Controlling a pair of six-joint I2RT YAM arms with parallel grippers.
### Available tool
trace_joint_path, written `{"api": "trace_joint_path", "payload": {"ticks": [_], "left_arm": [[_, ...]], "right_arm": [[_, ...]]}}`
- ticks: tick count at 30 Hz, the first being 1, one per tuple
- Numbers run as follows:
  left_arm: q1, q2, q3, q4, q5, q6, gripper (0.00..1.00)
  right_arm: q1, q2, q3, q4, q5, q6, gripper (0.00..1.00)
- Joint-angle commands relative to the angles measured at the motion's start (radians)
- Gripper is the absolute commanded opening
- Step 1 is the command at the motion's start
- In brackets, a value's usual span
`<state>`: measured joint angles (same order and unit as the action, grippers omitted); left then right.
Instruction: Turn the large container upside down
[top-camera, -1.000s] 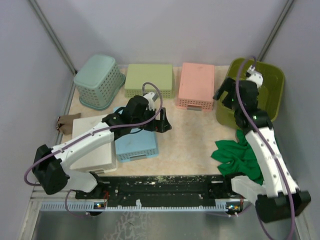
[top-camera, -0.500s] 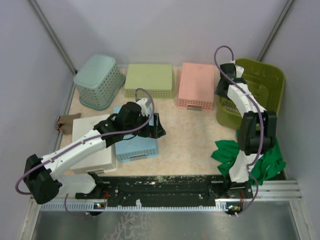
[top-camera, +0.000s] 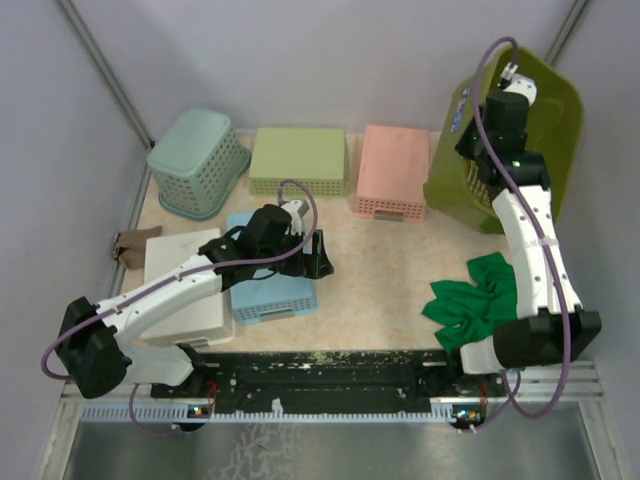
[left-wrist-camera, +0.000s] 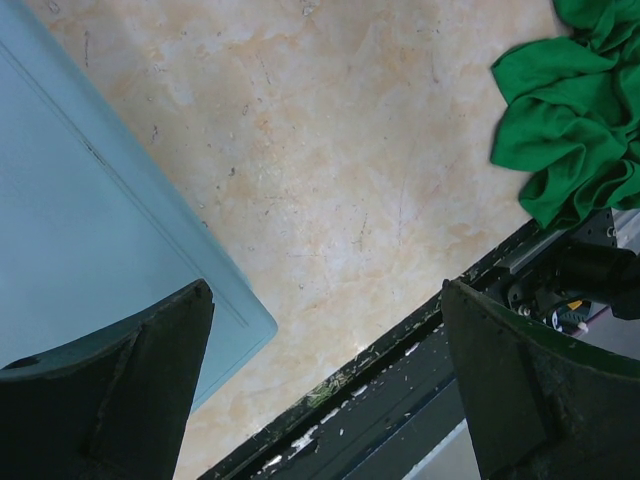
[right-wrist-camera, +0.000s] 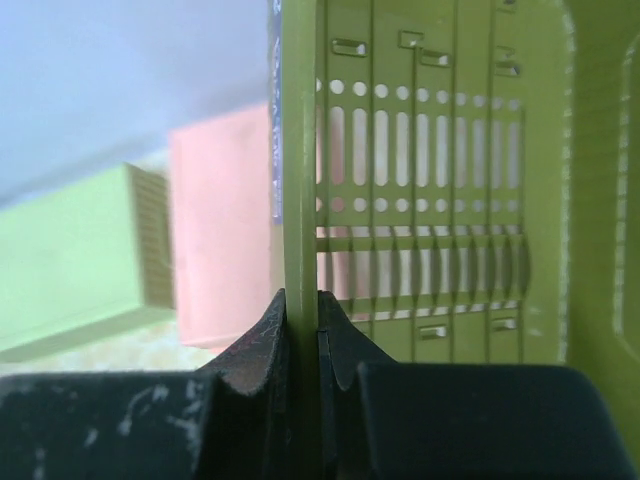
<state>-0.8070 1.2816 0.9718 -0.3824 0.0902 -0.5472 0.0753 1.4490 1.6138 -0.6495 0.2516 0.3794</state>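
Across the mottled beige tabletop (top-camera: 390, 270), the large container (top-camera: 555, 105) is standing tipped steeply on edge just right of the pink bin (top-camera: 392, 170). The right gripper (right-wrist-camera: 302, 310) is pinching its thin wall, while the left gripper (left-wrist-camera: 325, 300) is hanging wide open and empty, left of the pink bin. With so narrow a pinch on slick plastic, the tub is likely risking a slip, dropping back upright or swinging into the pink bin.
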Motion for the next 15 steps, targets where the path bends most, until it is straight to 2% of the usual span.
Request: {"api": "trace_joint_path", "payload": {"ticks": [1, 4, 6, 9, 12, 15], "left_arm": [[-0.002, 0.002, 0.047, 0.006, -0.009, 0.031, 1.0], [-0.001, -0.016, 0.061, -0.009, -0.08, 0.041, 1.0], [0.016, -0.033, 0.056, -0.006, -0.113, 0.053, 1.0], [0.094, -0.062, 0.069, -0.035, -0.079, 0.059, 1.0], [0.204, -0.133, 0.071, -0.03, -0.009, 0.055, 1.0], [0.254, -0.204, 0.091, -0.029, -0.015, 0.059, 1.0]], "right_arm": [[-0.002, -0.187, 0.106, 0.099, -0.118, -0.068, 0.0], [-0.002, -0.274, 0.073, 0.144, -0.305, -0.035, 0.0], [-0.002, -0.347, -0.002, 0.206, -0.489, 0.01, 0.0], [-0.002, -0.435, -0.151, 0.305, -0.713, 0.103, 0.0], [-0.003, -0.522, -0.345, 0.451, -0.947, 0.274, 0.0], [-0.002, -0.616, -0.542, 0.695, -1.111, 0.523, 0.0]]}}
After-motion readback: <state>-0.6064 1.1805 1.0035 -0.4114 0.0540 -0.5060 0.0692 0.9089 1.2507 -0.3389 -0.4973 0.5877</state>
